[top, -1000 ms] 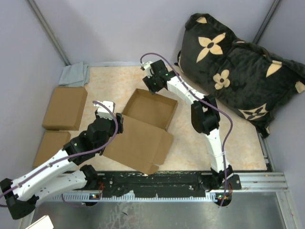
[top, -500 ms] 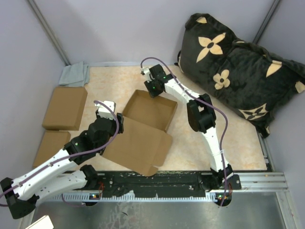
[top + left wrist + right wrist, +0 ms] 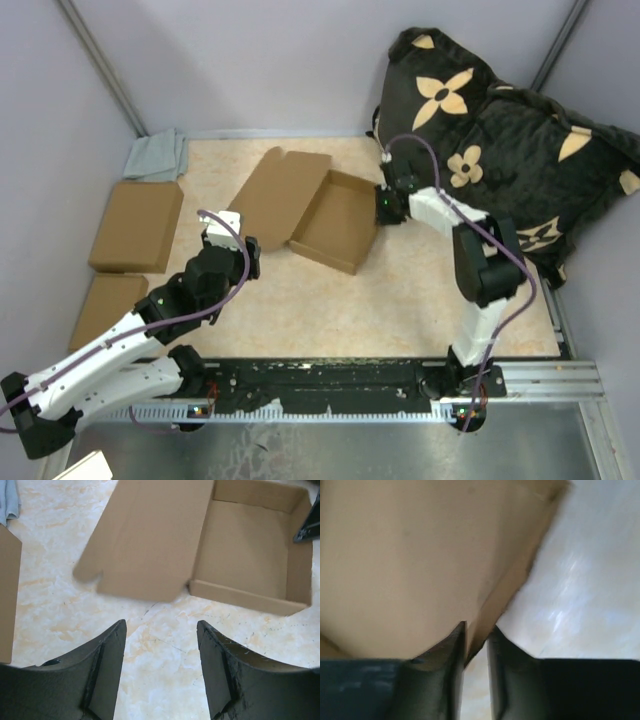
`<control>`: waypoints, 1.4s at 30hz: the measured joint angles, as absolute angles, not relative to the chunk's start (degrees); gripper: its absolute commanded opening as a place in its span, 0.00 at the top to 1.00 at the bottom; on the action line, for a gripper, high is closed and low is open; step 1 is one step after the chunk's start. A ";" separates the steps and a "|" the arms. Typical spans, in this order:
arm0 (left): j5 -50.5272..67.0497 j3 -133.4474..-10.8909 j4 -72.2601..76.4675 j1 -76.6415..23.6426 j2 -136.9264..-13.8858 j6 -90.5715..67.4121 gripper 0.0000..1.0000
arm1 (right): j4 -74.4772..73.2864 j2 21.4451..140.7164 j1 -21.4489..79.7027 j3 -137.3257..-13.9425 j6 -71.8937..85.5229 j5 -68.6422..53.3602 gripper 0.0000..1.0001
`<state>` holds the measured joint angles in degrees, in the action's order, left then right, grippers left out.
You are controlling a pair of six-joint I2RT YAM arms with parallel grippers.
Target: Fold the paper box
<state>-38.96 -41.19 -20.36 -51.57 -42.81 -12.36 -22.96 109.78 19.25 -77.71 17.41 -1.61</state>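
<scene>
While the right gripper (image 3: 476,630) pinches the right-hand wall of the paper box (image 3: 335,218) between narrowly set fingers, the left gripper (image 3: 161,626) hangs wide and empty, short of the box. The box sits toward the far middle of the tabletop (image 3: 420,300), lid thrown open to the left of its tray, long axis running left to right with the lid end a little farther back. From the left gripper the lid lies ahead and slightly right, so that arm looks better placed to fold it. Counted: one paper box, two cardboard blocks (image 3: 137,226) at the left, one blue-grey cloth (image 3: 157,157), one flowered cushion (image 3: 500,140).
</scene>
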 measured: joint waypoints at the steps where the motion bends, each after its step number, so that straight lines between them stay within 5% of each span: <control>1: -38.85 -41.19 -20.36 -51.51 -42.81 -12.36 0.35 | -23.42 107.02 19.92 -74.52 18.50 -1.85 0.57; 9: -38.33 -41.19 -20.23 -51.03 -42.85 -12.36 0.35 | -24.32 83.00 48.45 -61.60 27.57 -3.62 0.52; 11: -38.02 -41.19 -20.12 -50.98 -42.89 -12.36 0.35 | -25.41 79.64 50.72 -61.60 28.38 -3.44 0.44; 17: -36.77 -41.19 -20.10 -50.92 -43.46 -12.40 0.35 | -31.16 77.34 41.32 -64.86 24.69 5.72 0.42; 22: -36.77 -41.17 -20.14 -50.76 -43.29 -12.91 0.35 | -31.16 91.35 31.27 -78.43 21.41 8.58 0.48; 33: -37.47 -40.56 -19.68 -50.57 -43.70 -13.19 0.35 | -28.14 103.48 33.17 -75.02 24.56 2.31 0.53; 39: -36.80 -40.56 -19.55 -50.41 -47.03 -13.63 0.33 | -27.09 103.79 34.92 -72.93 24.64 2.15 0.68; 40: -36.80 -40.56 -19.55 -50.41 -47.42 -14.06 0.25 | -26.72 103.79 35.18 -72.60 24.60 2.07 0.73; 41: -36.84 -40.56 -19.53 -50.41 -47.81 -14.50 0.06 | -26.35 103.79 35.35 -72.25 24.51 2.04 0.78; 42: -36.91 -40.56 -19.55 -50.39 -48.36 -15.07 0.01 | -25.93 103.79 35.53 -71.68 24.56 2.04 0.81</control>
<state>-36.91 -40.56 -19.55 -50.39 -48.36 -15.07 -25.93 103.79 35.53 -71.68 24.56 2.04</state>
